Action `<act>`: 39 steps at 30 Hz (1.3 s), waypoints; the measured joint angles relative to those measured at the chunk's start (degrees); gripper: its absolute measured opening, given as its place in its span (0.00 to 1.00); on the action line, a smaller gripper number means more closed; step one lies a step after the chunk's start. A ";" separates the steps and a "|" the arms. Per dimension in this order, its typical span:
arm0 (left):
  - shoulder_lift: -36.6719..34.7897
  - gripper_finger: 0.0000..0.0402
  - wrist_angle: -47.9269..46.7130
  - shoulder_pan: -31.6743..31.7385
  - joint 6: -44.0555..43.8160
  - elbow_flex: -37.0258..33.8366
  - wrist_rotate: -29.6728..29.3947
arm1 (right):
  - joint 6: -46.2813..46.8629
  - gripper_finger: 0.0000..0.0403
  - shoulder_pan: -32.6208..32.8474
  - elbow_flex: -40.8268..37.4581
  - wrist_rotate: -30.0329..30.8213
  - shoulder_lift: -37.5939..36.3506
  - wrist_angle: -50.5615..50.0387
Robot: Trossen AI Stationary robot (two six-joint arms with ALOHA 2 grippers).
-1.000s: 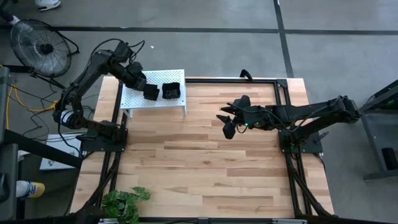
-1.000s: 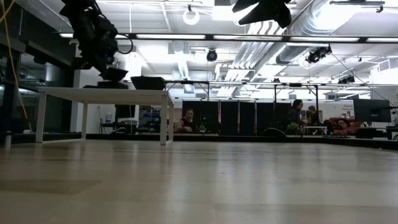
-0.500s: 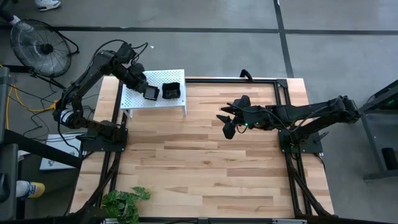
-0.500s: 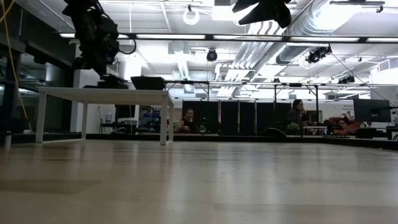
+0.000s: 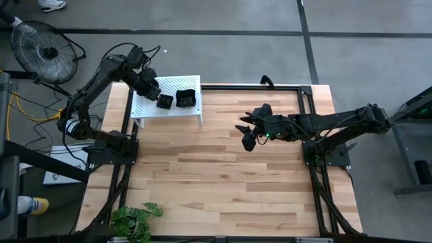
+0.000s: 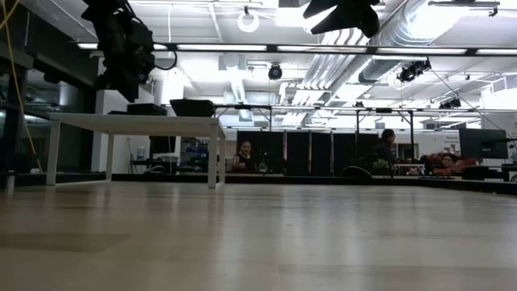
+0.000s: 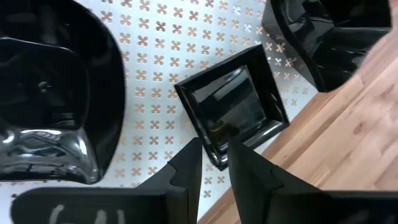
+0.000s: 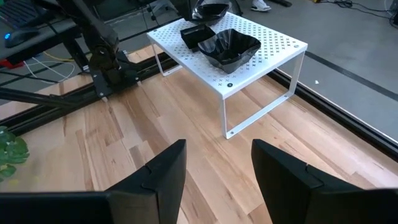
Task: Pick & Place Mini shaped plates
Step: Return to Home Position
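Note:
A white perforated shelf (image 5: 192,111) stands at the table's far left corner. On it lie three glossy black mini shaped plates: a small square one (image 7: 233,112) (image 5: 164,102), a wavy-edged one (image 8: 233,46) (image 5: 185,98) and a larger one (image 7: 50,93) under my left arm. My left gripper (image 7: 216,155) hangs open just above the shelf, slanting down, its fingertips on either side of the square plate's near corner. My right gripper (image 8: 214,180) (image 5: 246,137) waits open in the air over the table's middle, facing the shelf. My left gripper's fingertips (image 7: 189,163) stand beside the square plate's near corner (image 7: 210,146), coming from above at a slant. Whether they touch the rim I cannot tell. The plate lies flat on the shelf top.
Bare wooden tabletop (image 5: 216,175) spreads between the shelf and the near edge. A potted plant (image 5: 135,219) sits at the near left corner. A black metal frame (image 5: 314,94) borders the table. A fan (image 5: 40,47) stands on the floor beyond the far left corner.
My left gripper has opened and let go of the small square plate, and has turned slightly. The plate, held just above the shelf a second ago, now lies flat on it beside the wavy-edged plate.

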 joint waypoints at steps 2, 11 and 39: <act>-0.10 0.19 0.41 0.00 0.34 0.00 -0.47 | 0.08 0.44 0.00 0.00 -0.44 0.00 -0.03; -5.58 0.18 2.61 -1.12 11.04 6.46 -2.40 | -2.72 0.44 0.02 0.00 -2.41 -4.49 -2.75; -66.05 0.18 58.89 -31.12 -12.62 -51.69 -9.33 | 14.20 0.44 -1.97 -42.12 -7.56 -30.61 33.33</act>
